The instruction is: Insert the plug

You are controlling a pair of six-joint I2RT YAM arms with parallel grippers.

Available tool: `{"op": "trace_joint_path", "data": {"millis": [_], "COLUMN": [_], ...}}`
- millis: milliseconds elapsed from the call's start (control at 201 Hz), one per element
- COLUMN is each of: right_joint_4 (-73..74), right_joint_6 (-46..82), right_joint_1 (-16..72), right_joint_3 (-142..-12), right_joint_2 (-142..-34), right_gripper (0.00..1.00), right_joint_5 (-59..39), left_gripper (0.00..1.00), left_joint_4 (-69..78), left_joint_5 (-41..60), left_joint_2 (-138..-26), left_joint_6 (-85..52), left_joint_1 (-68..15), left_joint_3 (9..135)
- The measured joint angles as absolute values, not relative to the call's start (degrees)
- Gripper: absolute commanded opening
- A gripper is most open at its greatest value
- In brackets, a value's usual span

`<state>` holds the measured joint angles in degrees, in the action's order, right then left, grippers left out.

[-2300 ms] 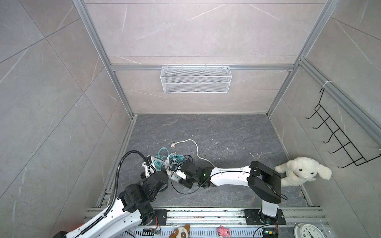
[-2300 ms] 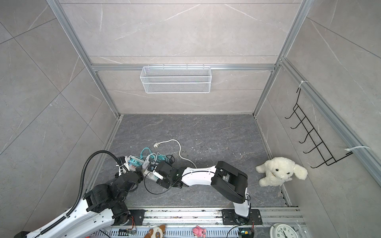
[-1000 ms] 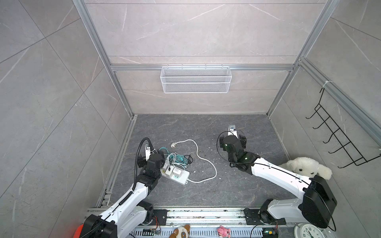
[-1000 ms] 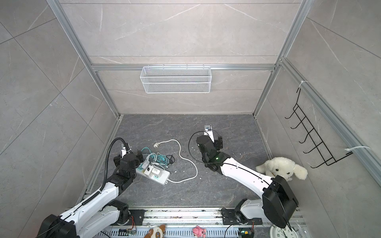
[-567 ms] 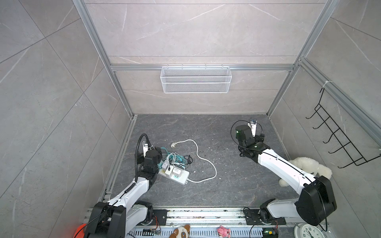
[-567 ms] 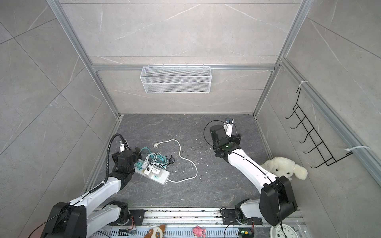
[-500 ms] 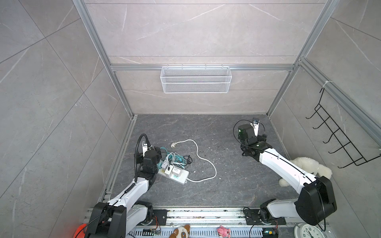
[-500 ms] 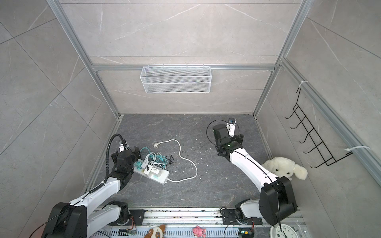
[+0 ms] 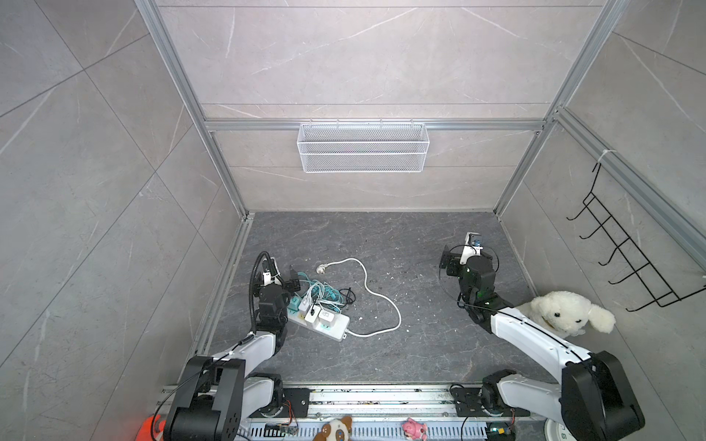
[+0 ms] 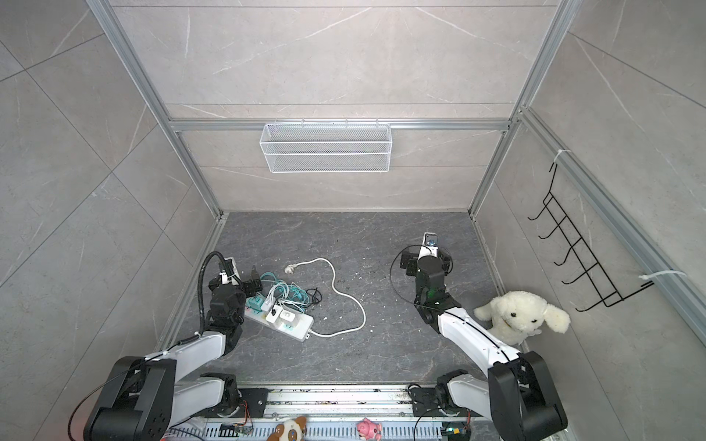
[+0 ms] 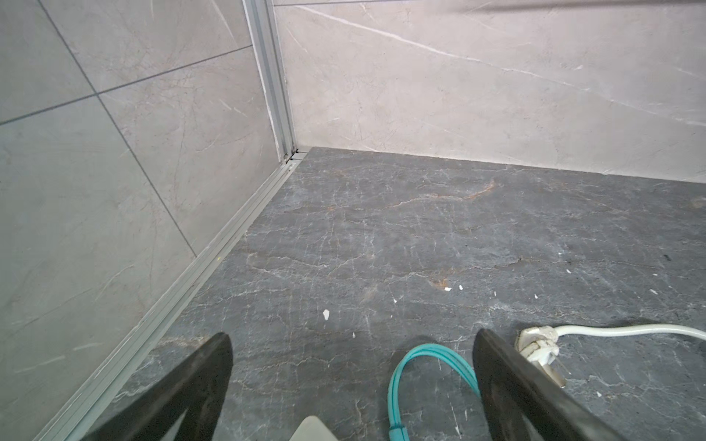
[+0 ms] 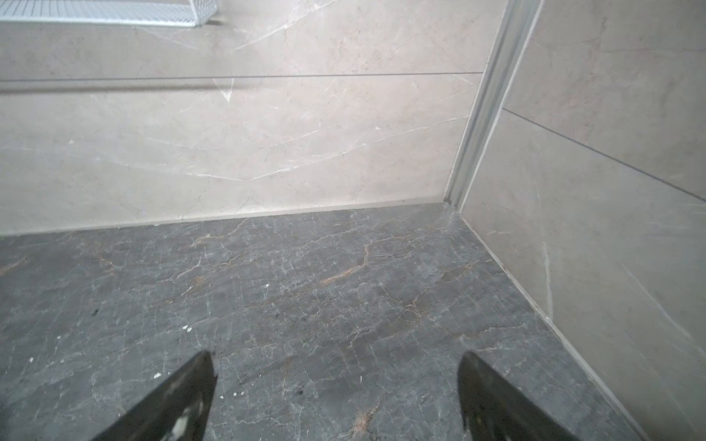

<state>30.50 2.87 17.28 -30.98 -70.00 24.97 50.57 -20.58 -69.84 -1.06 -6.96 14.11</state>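
Left arm [image 9: 263, 343]: jaws spread wide, holding nothing. In the left wrist view, a loop of teal cable [image 11: 431, 366] lies on the surface [image 11: 382, 229] between the two fingers [image 11: 191, 389]. In both top views the jaws hang at the left edge of the surface, just beside the far-left end of the power strip [image 9: 336, 330].

Right arm [image 9: 527, 336]: jaws also wide apart and empty, with bare surface between them in the right wrist view. They sit well apart from the strip, toward the back right corner.

Power strip: white, lying diagonally at left-centre. Several adapters [image 9: 326, 316] are seated in its sockets, white ones and a teal one. Teal and white cables are bundled just behind it.

Plug [image 9: 321, 268]: white, at the free end of the strip's white cord [image 9: 399, 320]. It lies loose on the surface behind the cable bundle, touching neither arm. In the left wrist view it lies just outside one finger.

Plush toy [image 9: 565, 313]: against the right wall, beside the right arm.
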Motion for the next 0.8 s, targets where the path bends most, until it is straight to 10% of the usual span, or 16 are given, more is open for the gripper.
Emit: {"op": "trace_joint_path", "data": {"millis": [796], "right_joint_4": [59.18], "right_joint_6": [-4.21], "right_joint_1": [17.21], "right_joint_3": [-12.78], "right_joint_2": [-84.60], "right_gripper": [0.99], "right_joint_5": [27.59], "left_gripper": [1.00], "left_joint_4": [69.76], "left_joint_5": [-15.77], "left_joint_2": [-82.04], "left_joint_6": [0.95], "left_joint_1": [-6.70], "left_joint_3": [13.85]}}
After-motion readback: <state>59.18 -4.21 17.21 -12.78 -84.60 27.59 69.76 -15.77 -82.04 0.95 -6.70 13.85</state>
